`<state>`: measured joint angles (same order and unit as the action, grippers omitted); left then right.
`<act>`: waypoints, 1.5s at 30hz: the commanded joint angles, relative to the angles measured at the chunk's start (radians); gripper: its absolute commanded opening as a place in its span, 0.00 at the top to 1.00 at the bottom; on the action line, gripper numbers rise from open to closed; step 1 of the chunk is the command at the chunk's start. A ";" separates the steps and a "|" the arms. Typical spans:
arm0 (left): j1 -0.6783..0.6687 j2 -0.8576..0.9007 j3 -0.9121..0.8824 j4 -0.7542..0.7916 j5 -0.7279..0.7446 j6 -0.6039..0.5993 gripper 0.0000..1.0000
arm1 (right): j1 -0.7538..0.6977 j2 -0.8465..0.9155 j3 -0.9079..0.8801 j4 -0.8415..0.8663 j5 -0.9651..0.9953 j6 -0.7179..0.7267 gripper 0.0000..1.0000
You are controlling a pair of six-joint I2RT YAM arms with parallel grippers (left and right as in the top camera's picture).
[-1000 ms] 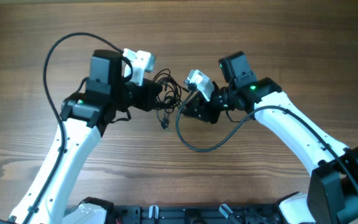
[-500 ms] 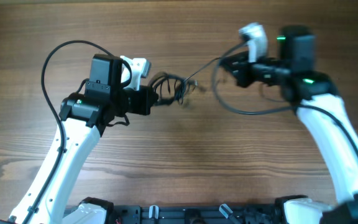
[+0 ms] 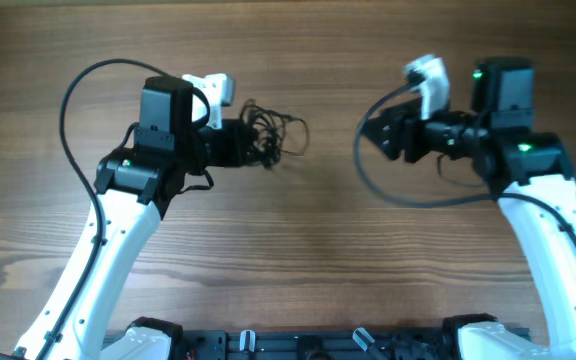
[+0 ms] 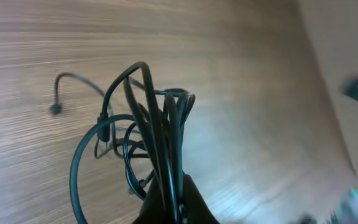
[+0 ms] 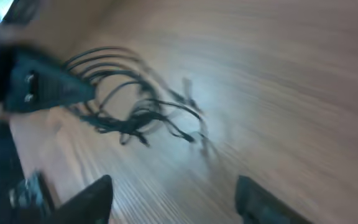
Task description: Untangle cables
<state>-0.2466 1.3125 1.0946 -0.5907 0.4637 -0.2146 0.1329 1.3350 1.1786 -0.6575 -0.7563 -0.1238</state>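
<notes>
**A:** One wooden counter (image 3: 298, 260), and the two pincers over it have sprung apart. A second ago they were nose to nose at the tangle. Half a second ago the right one was hauling a strand out taut.

**B:** And now?

**A:** The right pincer (image 3: 383, 135) sits well off to its own side. Its fingers are spread wide with nothing between them. Its wrist view is blurred, but the tangle shows off beyond the fingers. No strand bridges the space between the two any more.

**B:** So where are the cables?

**A:** The cables (image 3: 276, 135) are all with the left pincer (image 3: 240, 150), which is clamped tight on the bunch. In its wrist view the loops fan up out of the closed tips. One loose end (image 4: 55, 109) curls away to the side.

**B:** What does that mean for the job?

**A:** My guess is the strand slipped free or was let go. The cords still read as one clump, so I'd say the two aren't separated yet. The right side likely needs a fresh grab.

**B:** Any box or tray to drop them in?

**A:** None shows in any view.
</notes>
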 commanded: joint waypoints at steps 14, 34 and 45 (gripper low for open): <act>0.002 -0.002 0.005 0.009 0.222 0.180 0.96 | 0.126 0.363 -0.010 0.039 -0.269 -0.239 0.55; -0.154 0.208 0.003 0.062 0.069 -0.253 0.96 | 0.032 0.040 0.003 0.346 0.225 0.225 0.96; 0.065 0.201 0.003 0.150 0.377 -0.026 0.96 | -0.045 0.013 -0.010 0.056 -0.023 -0.024 0.53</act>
<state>-0.1669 1.5242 1.0931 -0.4332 0.6456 -0.4366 0.0429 1.2854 1.1728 -0.6025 -0.5419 -0.0082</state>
